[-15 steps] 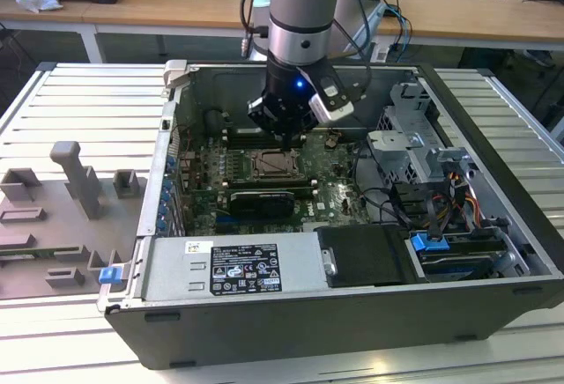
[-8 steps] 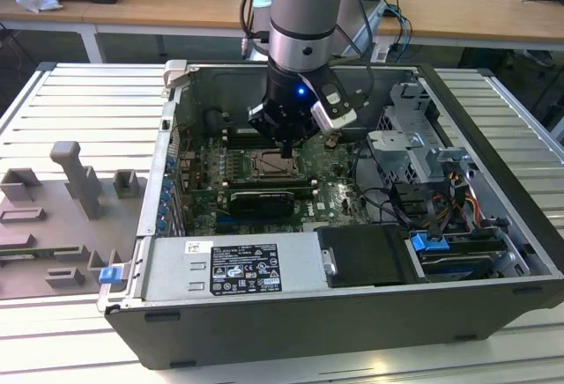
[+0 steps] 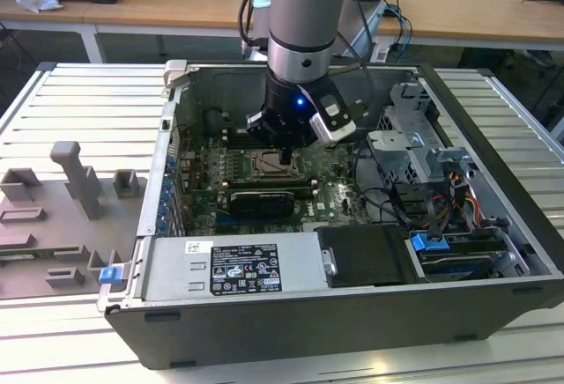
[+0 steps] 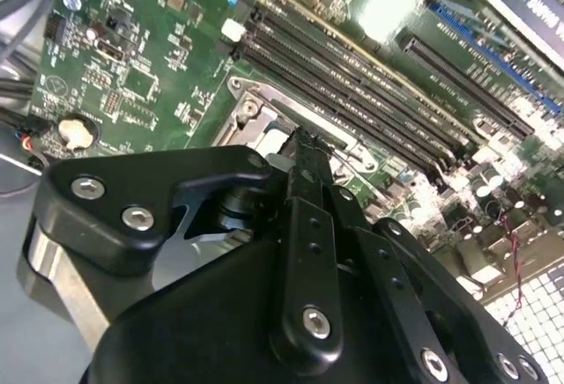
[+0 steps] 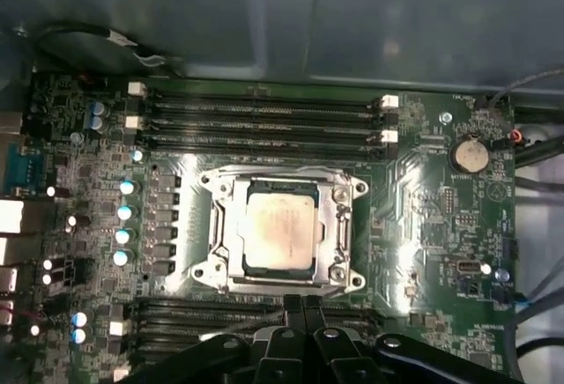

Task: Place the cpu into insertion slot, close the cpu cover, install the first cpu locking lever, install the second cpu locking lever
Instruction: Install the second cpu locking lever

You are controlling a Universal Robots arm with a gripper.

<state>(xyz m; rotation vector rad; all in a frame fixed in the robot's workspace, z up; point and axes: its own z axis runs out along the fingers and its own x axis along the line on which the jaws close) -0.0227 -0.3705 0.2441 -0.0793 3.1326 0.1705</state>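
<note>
Nearest the lens in the first wrist view we see the gripper (image 5: pixel 304 309), its black fingers (image 5: pixel 293 313) pressed together with nothing between them, poised just beside the socket's edge. The cpu (image 5: pixel 280 234) sits flat in the insertion slot (image 5: pixel 218 225), and the cpu cover (image 5: pixel 339 225) lies closed around it. In the exterior view we note the arm (image 3: pixel 304 14) standing over the open computer case (image 3: pixel 291 322).
</note>
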